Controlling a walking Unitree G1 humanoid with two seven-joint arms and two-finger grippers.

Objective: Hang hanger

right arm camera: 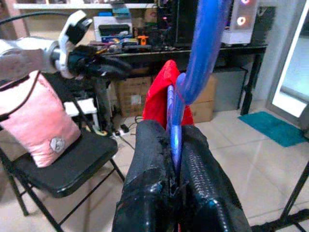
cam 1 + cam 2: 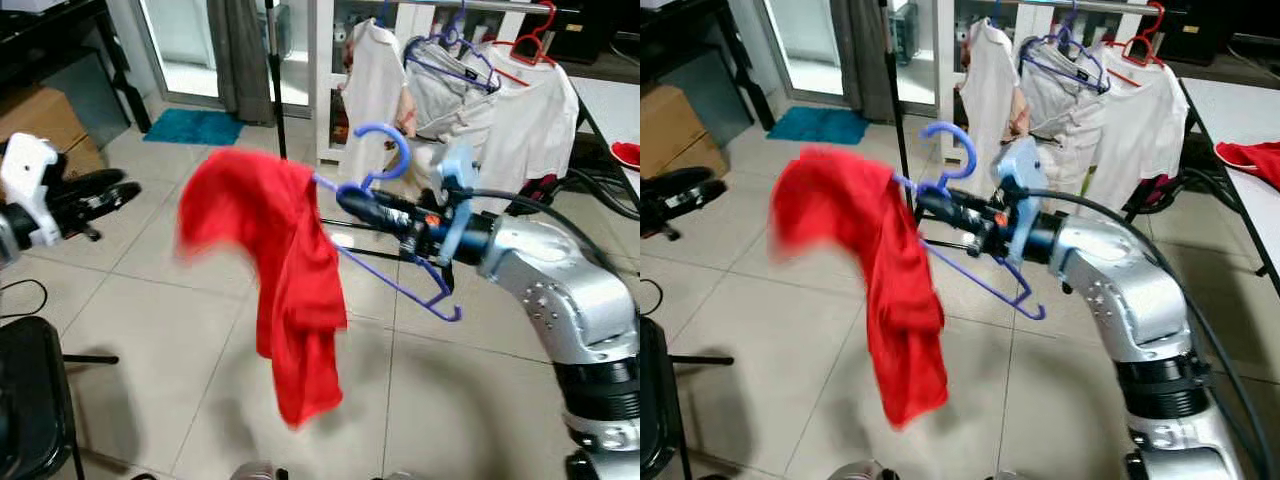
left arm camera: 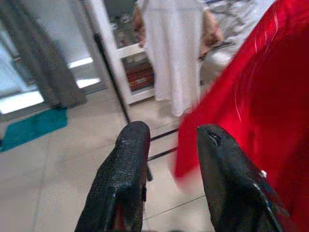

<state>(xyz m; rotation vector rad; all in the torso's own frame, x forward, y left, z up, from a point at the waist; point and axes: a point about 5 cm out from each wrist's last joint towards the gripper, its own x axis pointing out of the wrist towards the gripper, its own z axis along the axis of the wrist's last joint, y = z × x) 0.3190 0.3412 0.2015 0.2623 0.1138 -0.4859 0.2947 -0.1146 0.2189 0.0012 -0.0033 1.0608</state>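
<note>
Blue plastic hanger w/ red shirt draped over its end toward 9 o'clock, shirt blurred, hanging down toward 6. Hook curls up toward 12; bare arm slopes down toward 4 o'clock.

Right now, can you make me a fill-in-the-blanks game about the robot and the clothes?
1. The right tool is shut on a ____ hanger.
2. The cloth draped on that hanger is ____.
3. The left tool has its fingers ____ and holds nothing.
4. The shirts on the rack behind are ____.

Missing words: blue; red; open; white
</note>
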